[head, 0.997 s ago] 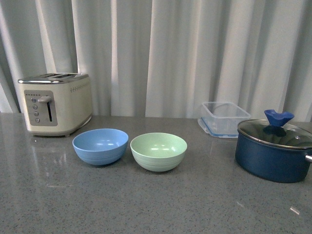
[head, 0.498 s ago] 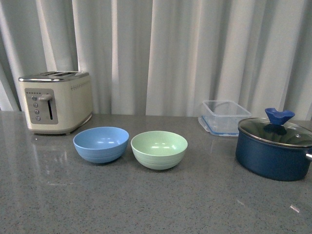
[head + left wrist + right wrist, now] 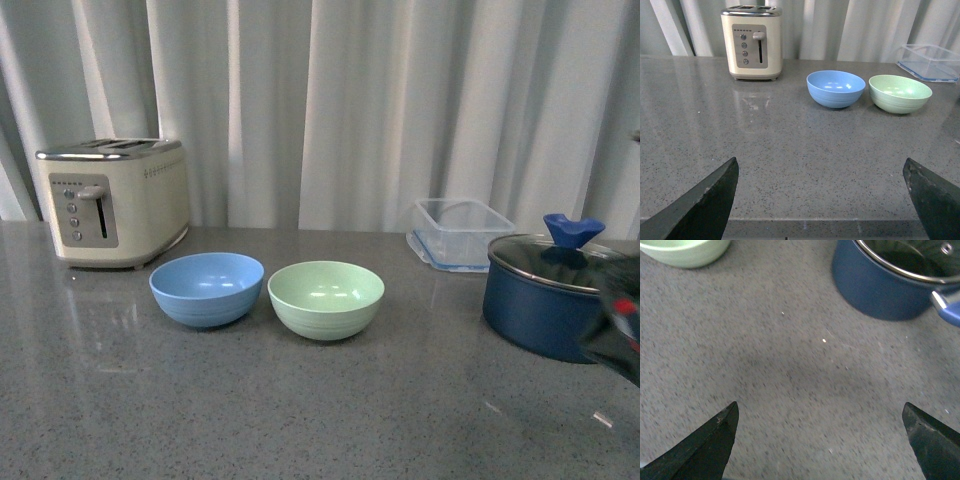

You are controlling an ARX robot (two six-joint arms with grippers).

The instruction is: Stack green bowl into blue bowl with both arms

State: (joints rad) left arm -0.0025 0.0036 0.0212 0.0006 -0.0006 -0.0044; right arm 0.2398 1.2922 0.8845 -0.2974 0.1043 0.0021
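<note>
The green bowl and the blue bowl stand side by side on the grey counter, upright and empty, blue to the left, nearly touching. Both show in the left wrist view, blue bowl and green bowl, far ahead of my open, empty left gripper near the counter's front edge. My right gripper is open and empty over bare counter, with the green bowl's edge and the dark blue pot ahead. A blurred black part of the right arm shows at the front view's right edge.
A cream toaster stands back left. A clear plastic container stands back right. A dark blue pot with glass lid stands at the right, also in the right wrist view. White curtains hang behind the counter.
The front camera has shifted slightly, so the scene sits a little higher. The right arm has entered the front view at the right edge, in front of the pot. The bowls have not moved.
</note>
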